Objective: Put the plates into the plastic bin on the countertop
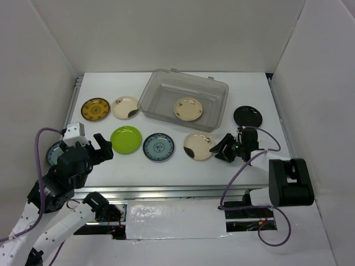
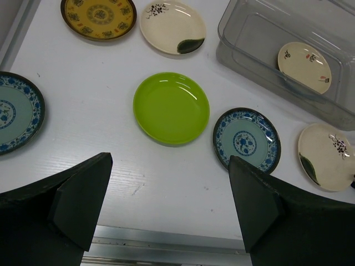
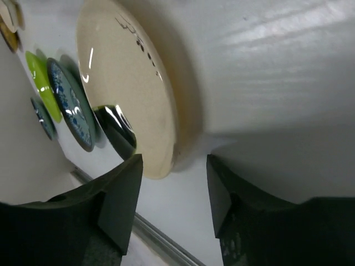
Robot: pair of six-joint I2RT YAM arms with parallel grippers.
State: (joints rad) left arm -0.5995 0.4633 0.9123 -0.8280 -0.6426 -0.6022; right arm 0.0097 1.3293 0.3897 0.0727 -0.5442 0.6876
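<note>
A clear greyish rectangular plastic bin (image 1: 221, 105) sits at the 12 o'clock side of the white tabletop (image 1: 183, 169), holding one cream round plate (image 1: 188, 108). At 6 o'clock of the bin lies a cream plate with a dark brown patch (image 1: 198, 146). The right end effector (image 1: 224, 148) is at that plate's 3 o'clock edge, its fingers apart on either side of the rim with a gap showing, not clamped. A black plate (image 1: 247, 116) lies at 3 o'clock of the bin. The left end effector (image 1: 102, 147) hovers wide open, holding nothing, at 8 o'clock of the tabletop. Beside it lie a lime green plate (image 1: 126, 139) and a blue patterned plate (image 1: 158, 147). A mustard-yellow patterned plate (image 1: 95, 108) and another cream plate (image 1: 125, 107) lie at 9 o'clock of the bin.
</note>
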